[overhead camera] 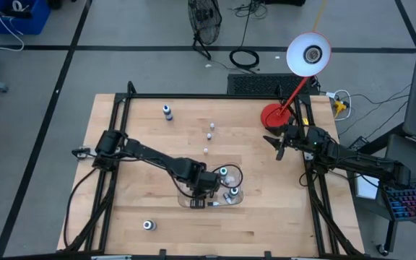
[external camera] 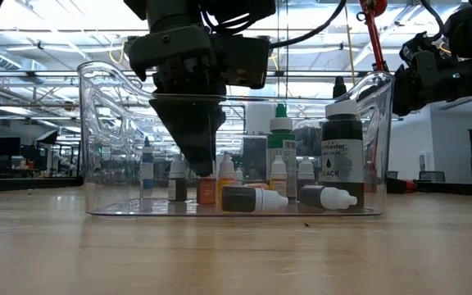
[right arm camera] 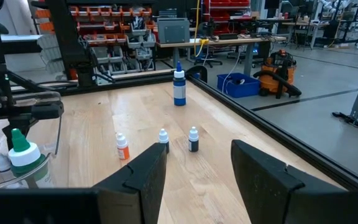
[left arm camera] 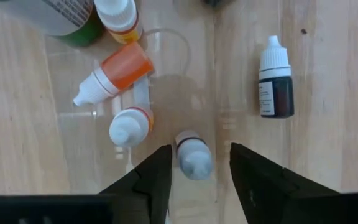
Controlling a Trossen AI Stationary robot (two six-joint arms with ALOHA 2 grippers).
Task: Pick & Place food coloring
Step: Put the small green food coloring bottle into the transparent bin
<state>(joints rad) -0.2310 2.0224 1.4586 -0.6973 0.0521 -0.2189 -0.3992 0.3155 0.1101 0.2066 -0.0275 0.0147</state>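
A clear plastic tray stands near the table's middle and holds several food coloring bottles, some upright and some lying down. My left gripper points down into the tray, open. Its fingers stand on either side of a small upright white-capped bottle without touching it. An orange bottle and a dark bottle lie on the tray floor nearby. More small bottles stand on the bare table farther back. My right gripper waits open, raised at the table's right edge.
A larger blue bottle stands at the far left and another bottle near the front left. A red desk lamp stands at the far right corner. Two large bottles stand at the tray's right end. Black frame rails edge the table.
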